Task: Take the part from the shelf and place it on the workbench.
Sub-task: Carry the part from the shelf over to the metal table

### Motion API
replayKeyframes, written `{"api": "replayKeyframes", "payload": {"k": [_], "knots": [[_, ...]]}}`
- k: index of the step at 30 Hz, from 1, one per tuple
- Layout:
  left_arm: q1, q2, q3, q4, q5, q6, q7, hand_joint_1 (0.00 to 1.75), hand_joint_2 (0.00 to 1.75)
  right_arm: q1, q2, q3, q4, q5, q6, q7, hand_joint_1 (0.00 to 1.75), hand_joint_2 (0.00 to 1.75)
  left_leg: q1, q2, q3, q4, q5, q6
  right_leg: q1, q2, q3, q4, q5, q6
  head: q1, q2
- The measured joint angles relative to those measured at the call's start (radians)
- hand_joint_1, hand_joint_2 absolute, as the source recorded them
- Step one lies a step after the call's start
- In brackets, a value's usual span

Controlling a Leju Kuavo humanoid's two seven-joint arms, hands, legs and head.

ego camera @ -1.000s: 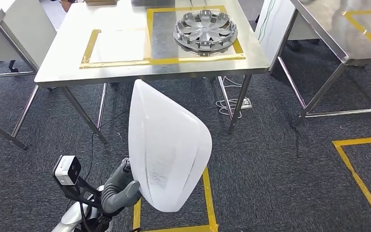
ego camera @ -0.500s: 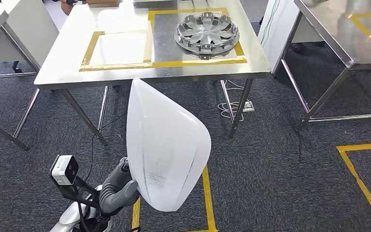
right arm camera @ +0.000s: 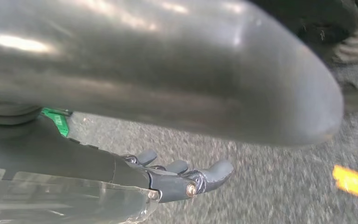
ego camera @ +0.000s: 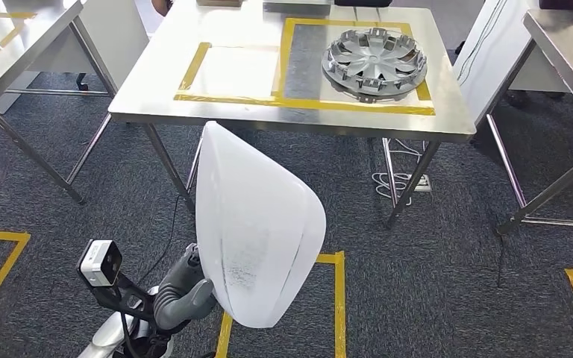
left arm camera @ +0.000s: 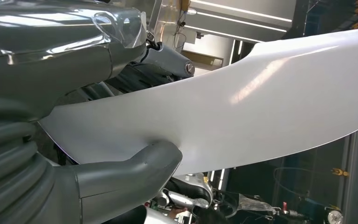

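Above the carpet, left hand [ego camera: 183, 294]: white curved part [ego camera: 257, 227] is held upright, thumb [left arm camera: 135, 170] pressed on it.
Right hand [right arm camera: 168, 175]: nothing held, fingers apart.
Workbench [ego camera: 157, 71]: yellow-taped, silver wheel cover [ego camera: 374, 62] resting on it.

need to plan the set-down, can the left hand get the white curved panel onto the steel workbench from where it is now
Probably not yet. The left hand holds the white curved plastic panel high over the carpet, and the steel workbench stands well ahead across open floor. Nothing blocks the way; its left taped rectangle is bare.
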Motion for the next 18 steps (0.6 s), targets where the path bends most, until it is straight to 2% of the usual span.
{"api": "replayKeyframes", "payload": {"k": [2,4,5,7,8,9,10,11,12,13,14,15,18], "knots": [[0.0,0.0,-0.001,0.0,0.001,0.0,0.0,1.75,1.75,-0.001,0.0,0.0,0.0,-0.001,-0.004,0.0,0.0,0.0,0.001,0.001,-0.004,0.004,-0.004,-0.006,0.0,0.001,0.0,0.001,0.002,-0.016,-0.001,0.0],[-0.001,0.001,-0.002,0.0,0.001,0.0,-0.001,1.75,1.75,-0.001,0.001,-0.001,0.0,-0.002,-0.005,0.0,0.0,0.0,0.004,0.015,-0.018,0.03,-0.023,-0.016,-0.005,0.001,0.003,-0.001,0.0,-0.029,-0.002,0.0],[-0.001,0.001,-0.002,0.0,0.001,0.0,-0.001,1.75,1.75,-0.001,0.002,-0.001,0.0,-0.002,-0.006,0.0,0.0,0.0,0.006,0.025,-0.036,0.067,-0.043,-0.022,-0.008,0.001,0.006,-0.003,-0.002,-0.036,-0.003,0.0],[-0.001,0.001,-0.003,0.0,0.002,0.001,-0.003,1.75,1.75,0.0,0.0,-0.002,0.0,-0.003,-0.008,0.0,0.0,0.0,0.015,0.044,-0.107,0.202,-0.099,-0.035,-0.006,0.0,0.008,-0.003,-0.008,-0.045,-0.005,0.0],[0.0,0.002,-0.003,0.0,0.002,0.002,-0.003,1.75,1.75,0.001,0.0,-0.002,0.0,-0.003,-0.008,0.0,0.0,0.0,0.019,0.049,-0.143,0.265,-0.116,-0.039,-0.005,0.0,0.01,-0.003,-0.011,-0.046,-0.005,0.0],[0.0,0.002,-0.004,0.0,0.003,0.002,-0.004,1.75,1.75,0.002,0.0,-0.002,0.0,-0.003,-0.008,0.0,0.0,0.0,0.022,0.051,-0.168,0.303,-0.118,-0.041,-0.003,-0.001,0.012,-0.003,-0.015,-0.046,-0.005,0.0],[0.001,0.002,-0.004,0.0,0.003,0.003,-0.004,1.75,1.75,0.003,0.0,-0.003,0.0,-0.004,-0.008,-0.001,0.0,0.0,0.024,0.053,-0.169,0.296,-0.1,-0.04,-0.002,-0.001,0.017,-0.003,-0.018,-0.045,-0.005,0.0],[0.001,0.002,-0.004,0.0,0.003,0.003,-0.004,1.75,1.75,0.003,0.0,-0.005,0.0,-0.004,-0.008,-0.001,0.0,0.0,0.024,0.054,-0.149,0.249,-0.065,-0.036,-0.001,-0.001,0.024,-0.003,-0.022,-0.043,-0.005,0.0],[0.0,0.002,-0.004,0.0,0.003,0.004,-0.004,1.75,1.75,0.003,0.0,-0.006,0.0,-0.005,-0.007,-0.001,0.0,0.0,0.022,0.056,-0.115,0.176,-0.025,-0.029,0.0,-0.002,0.031,-0.004,-0.027,-0.042,-0.005,0.0],[-0.001,0.002,-0.004,0.0,0.003,0.004,-0.004,1.75,1.75,0.002,0.001,-0.007,0.0,-0.006,-0.007,-0.001,0.0,0.0,0.019,0.06,-0.08,0.107,0.0,-0.02,0.002,-0.002,0.038,-0.004,-0.032,-0.04,-0.004,0.0],[-0.003,0.002,-0.004,0.0,0.003,0.004,-0.004,1.75,1.75,0.002,0.002,-0.008,0.0,-0.006,-0.006,-0.001,0.0,0.0,0.014,0.064,-0.052,0.053,0.012,-0.012,0.004,-0.003,0.043,-0.006,-0.036,-0.036,-0.004,0.0],[-0.005,0.002,-0.004,0.0,0.003,0.004,-0.004,1.75,1.75,0.002,0.003,-0.01,0.0,-0.006,-0.006,-0.001,0.0,0.0,0.009,0.068,-0.036,0.022,0.01,-0.006,0.004,-0.004,0.047,-0.009,-0.039,-0.03,-0.004,0.0],[-0.005,0.002,-0.004,0.0,0.004,0.005,-0.005,1.75,1.75,0.004,0.002,-0.015,0.0,-0.006,-0.006,-0.001,0.0,0.0,0.003,0.062,-0.007,-0.013,-0.006,0.011,0.001,-0.01,0.058,0.002,-0.032,-0.003,-0.004,0.0]]}}
